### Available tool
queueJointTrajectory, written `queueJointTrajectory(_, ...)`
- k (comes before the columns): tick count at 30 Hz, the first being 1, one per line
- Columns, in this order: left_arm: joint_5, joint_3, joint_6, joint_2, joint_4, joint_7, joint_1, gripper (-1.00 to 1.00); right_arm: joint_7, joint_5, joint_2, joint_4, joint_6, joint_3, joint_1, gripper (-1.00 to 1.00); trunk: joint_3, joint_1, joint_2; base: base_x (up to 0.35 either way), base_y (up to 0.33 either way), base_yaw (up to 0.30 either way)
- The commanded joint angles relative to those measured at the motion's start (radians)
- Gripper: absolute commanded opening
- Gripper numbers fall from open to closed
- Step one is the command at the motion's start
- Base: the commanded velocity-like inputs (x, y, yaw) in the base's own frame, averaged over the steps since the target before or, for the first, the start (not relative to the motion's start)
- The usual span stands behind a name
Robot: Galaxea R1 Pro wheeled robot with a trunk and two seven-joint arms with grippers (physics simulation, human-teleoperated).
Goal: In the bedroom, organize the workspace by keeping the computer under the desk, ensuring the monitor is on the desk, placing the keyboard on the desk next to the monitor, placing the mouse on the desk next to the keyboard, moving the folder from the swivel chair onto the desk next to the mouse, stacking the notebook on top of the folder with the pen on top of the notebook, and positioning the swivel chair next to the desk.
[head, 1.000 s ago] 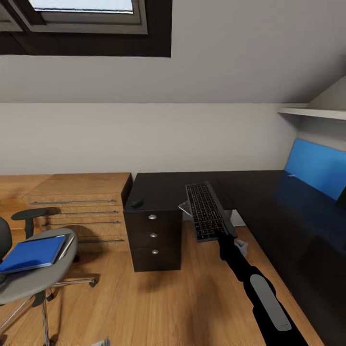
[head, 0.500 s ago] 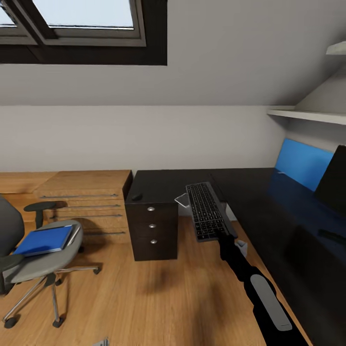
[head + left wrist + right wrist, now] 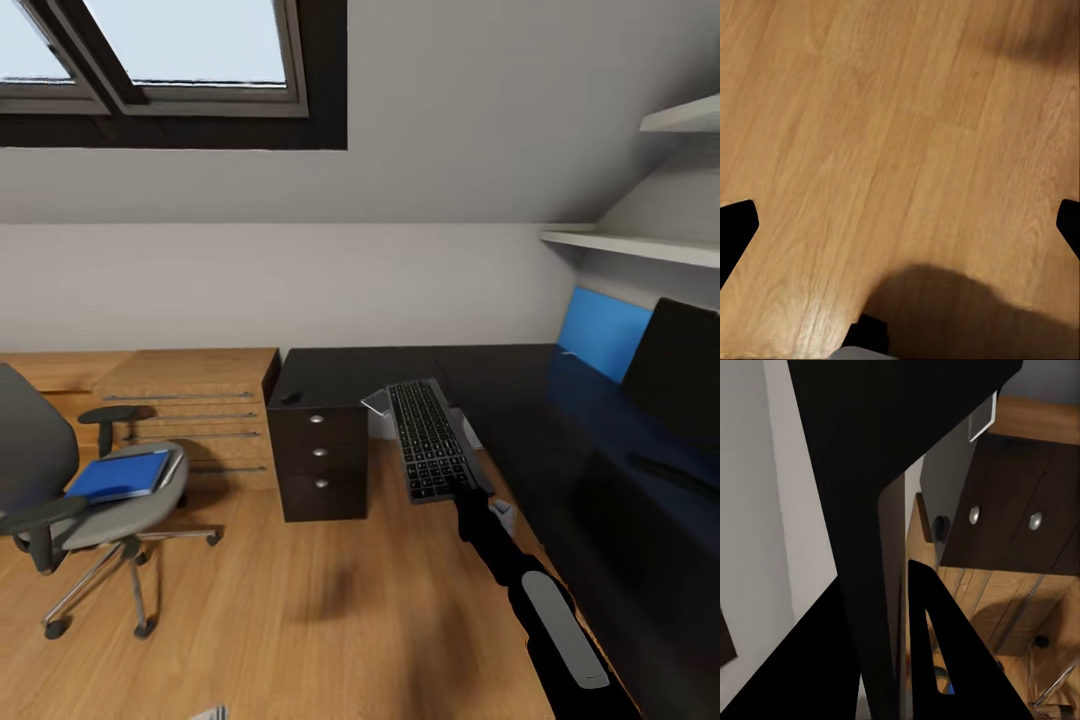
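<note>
- Keyboard [image 3: 433, 440] is off the desk, held up in the air at the end of the right arm [image 3: 540, 610], keys facing up, its long side running away from the robot.
- It hangs over the wood floor [image 3: 330, 610], just in front of the gap between the drawer unit [image 3: 320, 465] and the long wing of the desk [image 3: 560, 440].
- Right gripper [image 3: 470, 495] is clamped on the near end of the keyboard; in the right wrist view the dark underside of the keyboard [image 3: 877, 510] runs between the fingers [image 3: 937, 645], with the drawer knobs [image 3: 975, 514] beyond.
- Left gripper [image 3: 900, 232]: its two dark fingertips [image 3: 735, 225] sit at opposite edges of the left wrist view, spread wide with nothing between them, over bare floor.
- Monitor [image 3: 680, 365] stands on the desk's right wing, its black face toward the room, beside a blue panel [image 3: 595, 335] against the wall.
- Chair [image 3: 90, 500] stands well apart from the desk, on the left, in front of the light-wood cabinets [image 3: 190, 400].
- Folder [image 3: 120, 476] lies flat on the chair seat; a thin grey edge, likely the notebook [image 3: 170, 470], shows along its right side.
- A small dark object [image 3: 290, 397] rests on the desk top above the drawers; too small to tell what it is.
- A skylight [image 3: 180, 50] is set in the sloped ceiling, and white shelves [image 3: 630, 245] hang on the right wall.
</note>
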Motion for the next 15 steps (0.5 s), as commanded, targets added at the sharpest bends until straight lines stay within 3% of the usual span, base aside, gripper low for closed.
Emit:
queueJointTrajectory(1,0.007,-0.007,0.004,0.001,-0.002,0.009,0.0,1.0,0.004,-0.011,-0.001,0.0,0.002,0.001,-0.001,-1.0,0.002,-0.005,0.007,-0.335,-0.124,0.0)
queueJointTrajectory(7,0.007,-0.009,0.004,-0.001,-0.002,0.009,0.0,1.0,0.003,-0.055,-0.002,0.001,0.003,0.0,-0.001,-1.0,0.021,-0.028,0.049,-0.311,-0.182,0.0)
queueJointTrajectory(10,0.005,-0.01,0.004,-0.001,-0.002,0.009,0.0,1.0,0.005,-0.088,-0.03,0.001,0.016,0.0,-0.001,-1.0,0.03,-0.039,0.07,-0.268,-0.248,0.0)
queueJointTrajectory(15,0.005,-0.01,0.004,0.001,-0.002,0.009,0.0,1.0,0.006,-0.089,-0.042,0.013,0.017,0.0,-0.001,-1.0,0.046,-0.058,0.105,-0.26,-0.253,0.0)
